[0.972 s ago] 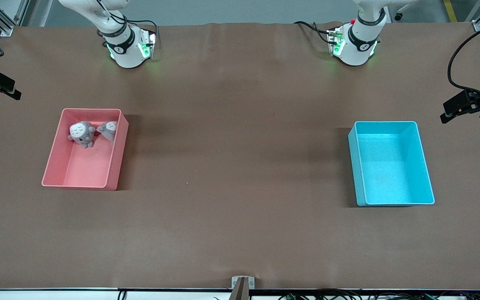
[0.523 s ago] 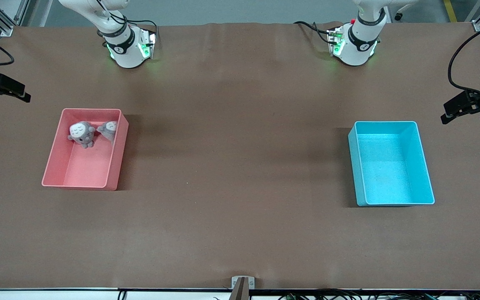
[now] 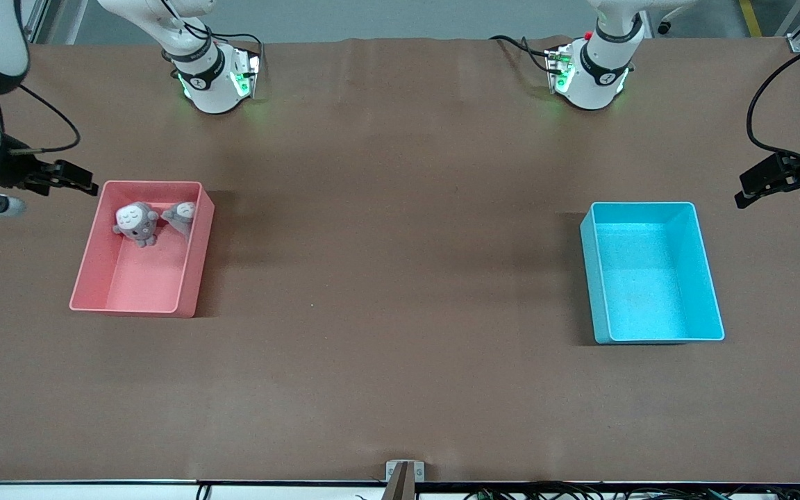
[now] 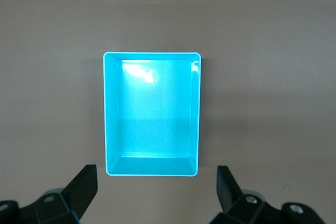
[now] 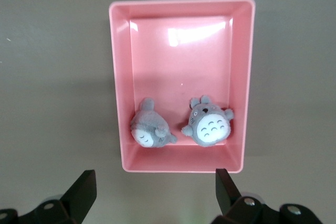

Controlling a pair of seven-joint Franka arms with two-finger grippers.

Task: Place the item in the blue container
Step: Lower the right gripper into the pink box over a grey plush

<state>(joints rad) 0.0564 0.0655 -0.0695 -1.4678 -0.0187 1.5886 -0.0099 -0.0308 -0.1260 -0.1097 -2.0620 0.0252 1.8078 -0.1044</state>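
The blue container stands at the left arm's end of the table with nothing in it; the left wrist view looks straight down into the blue container. Two grey plush toys lie in a pink bin at the right arm's end. In the right wrist view the two toys sit side by side against one short wall. My right gripper hangs open just outside that bin's rim. My left gripper hangs open beside the blue container, holding nothing.
Brown table surface stretches between the two bins. The arm bases stand along the table's edge farthest from the front camera. A small bracket sits at the nearest edge.
My right gripper has swung in from the table's end to the pink bin's rim. The left gripper has barely moved. Both stay open.
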